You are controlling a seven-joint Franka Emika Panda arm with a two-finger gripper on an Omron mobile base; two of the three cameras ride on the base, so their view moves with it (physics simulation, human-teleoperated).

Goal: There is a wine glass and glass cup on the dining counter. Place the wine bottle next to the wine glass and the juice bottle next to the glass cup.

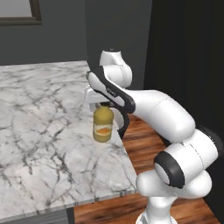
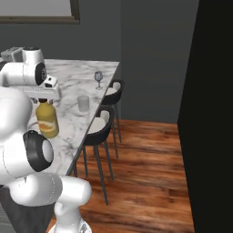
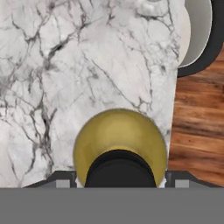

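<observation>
- The jaws [image 3: 120, 181] stand at the bottom of the hand view, one dark tip on each side of the black cap of the juice bottle [image 3: 120, 140]. They seem to be closed on the cap or neck, but the contact itself is hidden, so I cannot tell for sure if they pinch it.
- In the left base view the gripper [image 1: 103, 104] sits directly over the top of the juice bottle [image 1: 103, 126], near the middle of the frame. In the right base view the bottle [image 2: 47, 120] is at the left side, under the hand.
- The bottle is upright close to the edge of the desk [image 1: 39, 131]. I cannot tell if its base touches the marble or hangs just above it.
- The glass cup [image 2: 83, 103] stands further along the desk, a little above and right of the bottle in the right base view, well apart from it. The wine glass [image 2: 98, 79] stands further still, in the upper middle.
- Dark stools [image 2: 101, 127] stand along the desk edge over the wooden floor.
- Handling, as my judgement: the bottle looks rigid and smooth, probably rather heavy if it is full. A hold on the narrow neck under the cap is good, because the cap above can help stop it from slipping down. It may swing, so it should move slowly, and should be set down beside the fragile cup without knocking it.
</observation>
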